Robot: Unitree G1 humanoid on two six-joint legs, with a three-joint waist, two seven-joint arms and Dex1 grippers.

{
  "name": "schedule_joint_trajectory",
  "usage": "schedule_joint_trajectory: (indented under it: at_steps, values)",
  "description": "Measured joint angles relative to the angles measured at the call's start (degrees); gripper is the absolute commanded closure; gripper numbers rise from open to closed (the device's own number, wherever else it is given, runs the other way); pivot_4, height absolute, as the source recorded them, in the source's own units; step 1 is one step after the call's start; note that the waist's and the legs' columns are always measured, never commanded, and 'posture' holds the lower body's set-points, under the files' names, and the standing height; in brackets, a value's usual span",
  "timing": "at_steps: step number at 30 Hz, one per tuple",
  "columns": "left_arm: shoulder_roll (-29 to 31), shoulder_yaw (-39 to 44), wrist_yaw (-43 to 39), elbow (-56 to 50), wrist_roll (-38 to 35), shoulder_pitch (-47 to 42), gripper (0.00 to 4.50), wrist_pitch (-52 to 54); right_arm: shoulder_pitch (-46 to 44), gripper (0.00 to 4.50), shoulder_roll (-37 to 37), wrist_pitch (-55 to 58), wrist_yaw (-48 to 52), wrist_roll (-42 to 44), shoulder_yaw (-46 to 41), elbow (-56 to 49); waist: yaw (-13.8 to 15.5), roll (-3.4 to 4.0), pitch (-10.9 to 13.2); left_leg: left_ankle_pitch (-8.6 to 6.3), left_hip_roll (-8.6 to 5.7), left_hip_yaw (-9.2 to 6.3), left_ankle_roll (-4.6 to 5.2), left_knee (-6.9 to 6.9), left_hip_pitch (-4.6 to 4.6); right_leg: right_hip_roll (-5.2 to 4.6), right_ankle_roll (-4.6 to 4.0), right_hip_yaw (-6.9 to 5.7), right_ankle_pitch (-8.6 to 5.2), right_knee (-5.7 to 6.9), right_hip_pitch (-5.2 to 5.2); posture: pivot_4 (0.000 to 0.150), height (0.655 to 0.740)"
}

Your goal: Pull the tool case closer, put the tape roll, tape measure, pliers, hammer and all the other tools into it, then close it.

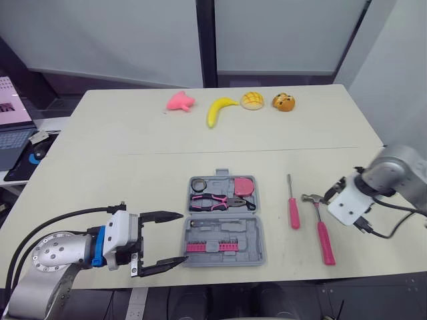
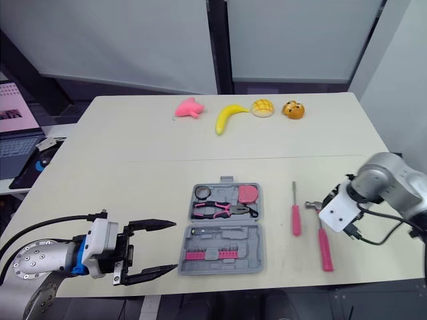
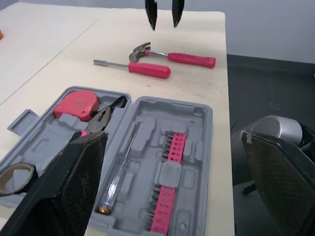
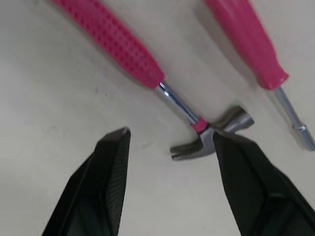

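The grey tool case (image 1: 257, 230) lies open near the table's front edge. Its far half holds a tape roll (image 1: 199, 185), a pink tape measure (image 1: 244, 185) and pink-handled pliers (image 1: 212, 200); the near half holds a pink strip of bits (image 1: 212, 247). To its right lie a pink screwdriver (image 1: 293, 207) and a pink-handled hammer (image 1: 323, 237). My left gripper (image 1: 163, 241) stands open just left of the case, empty. My right gripper (image 4: 171, 136) is open, its fingers above the table just right of the hammer head (image 4: 211, 140), not touching it.
At the table's far side sit a pink toy (image 1: 179, 101), a banana (image 1: 219, 109), a bun (image 1: 251, 101) and an orange toy (image 1: 283, 102). A laptop (image 1: 13, 137) stands on a side surface to the left. The front table edge runs just below the case.
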Motion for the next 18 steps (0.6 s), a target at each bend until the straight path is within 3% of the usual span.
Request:
schedule_joint_trajectory:
  at_steps: [6, 14, 18]
  values:
    - [-0.67, -1.85, 1.94, 0.04, 1.72, -0.02, 0.00, -0.26, -5.90, 1.68, 7.50, -13.34, -5.11, -11.38, 7.60, 12.09, 0.11, 0.01, 0.01, 0.01, -0.04, 0.01, -0.02, 0.03, -0.03, -0.02, -0.01, 0.02, 0.00, 0.01, -0.03, 0.150, 0.7193]
    - [-0.83, -2.24, 4.93, -2.20, 2.97, 1.92, 0.00, -0.24, -6.54, 1.68, 9.79, -18.56, -10.55, -17.34, 10.40, 16.69, 0.08, 0.00, 0.01, 0.02, -0.03, 0.00, -0.02, 0.05, 0.00, -0.02, -0.01, 0.03, 0.01, 0.07, -0.02, 0.150, 0.7193]
    - [-0.83, -2.26, 6.44, -3.56, 3.06, 2.12, 0.00, -0.02, -6.66, 2.64, 9.92, -19.49, -13.25, -18.86, 10.44, 17.18, 0.08, -0.01, 0.01, 0.02, -0.03, 0.00, -0.03, 0.06, 0.03, -0.01, -0.01, 0.03, 0.01, 0.08, 0.02, 0.150, 0.7193]
